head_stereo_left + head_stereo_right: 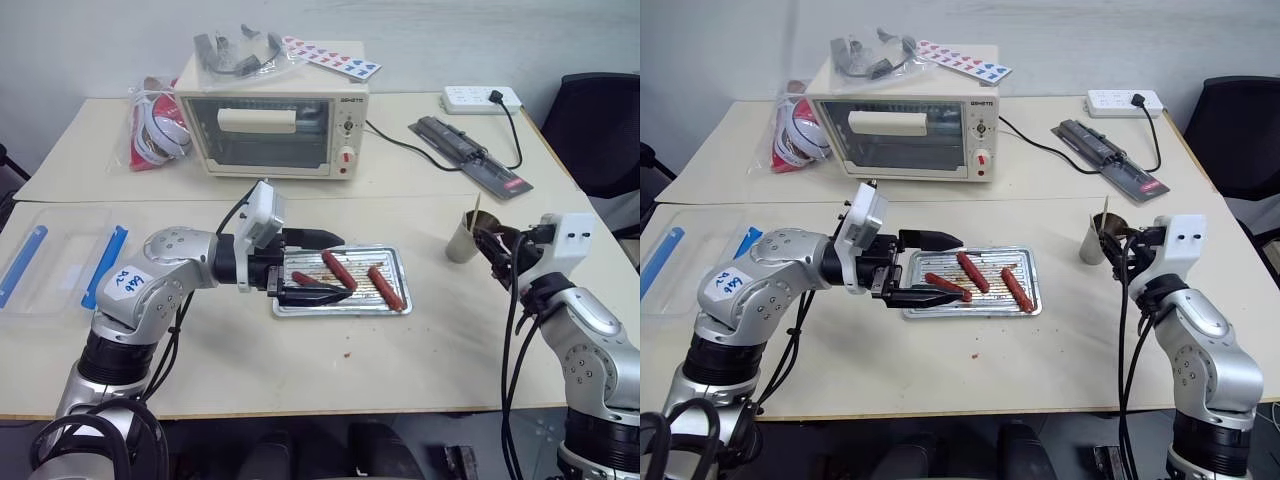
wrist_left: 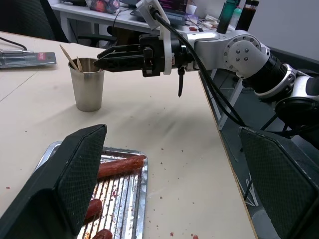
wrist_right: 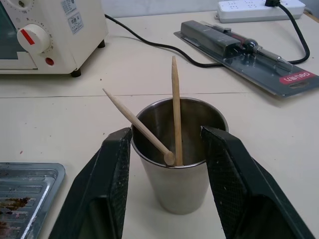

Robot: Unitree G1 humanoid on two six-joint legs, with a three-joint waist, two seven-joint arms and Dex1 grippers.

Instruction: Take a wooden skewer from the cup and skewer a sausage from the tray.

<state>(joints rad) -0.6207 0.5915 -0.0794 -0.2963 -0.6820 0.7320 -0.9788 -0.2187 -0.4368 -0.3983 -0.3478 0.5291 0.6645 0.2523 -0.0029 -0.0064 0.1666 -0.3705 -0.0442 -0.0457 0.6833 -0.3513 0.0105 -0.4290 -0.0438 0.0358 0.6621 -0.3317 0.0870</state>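
The silver tray (image 1: 395, 254) sits mid-table with three reddish-brown sausages (image 1: 338, 268) on its ridged bottom. My left gripper (image 1: 340, 266) hovers open over the tray's left end, pointing right; one sausage (image 1: 308, 279) lies by its lower finger. The metal cup (image 3: 174, 184) stands to the right of the tray with two wooden skewers (image 3: 175, 99) in it, one upright, one leaning. My right gripper (image 3: 166, 131) is at the cup's near rim, with a narrowed gap between its jaws. The skewers rise just beyond that gap, and neither is pinched.
A cream toaster oven (image 1: 270, 125) stands at the back of the table with a red bag (image 1: 150, 125) to its left. A clear container with blue strips (image 1: 60, 260) lies at the left. A power strip (image 1: 480, 97) and a packaged tool (image 1: 470, 150) lie back right.
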